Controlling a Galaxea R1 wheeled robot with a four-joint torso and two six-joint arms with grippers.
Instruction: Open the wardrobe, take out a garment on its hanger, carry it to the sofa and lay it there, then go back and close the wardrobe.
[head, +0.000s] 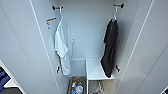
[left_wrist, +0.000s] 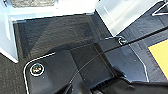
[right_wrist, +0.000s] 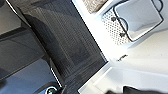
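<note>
While the wardrobe (head: 22, 45) stands open in the head view, the garment (head: 109, 47) is seen hanging on its hanger (head: 114, 13) at the right side inside, with a white shirt (head: 63, 47) at the left. Dark carpet (left_wrist: 55, 32) and a white basket (right_wrist: 136, 20) are shown by the wrist views instead. Whether the pincers are spread or pressed together cannot be told, but the garment hangs away from them.
</note>
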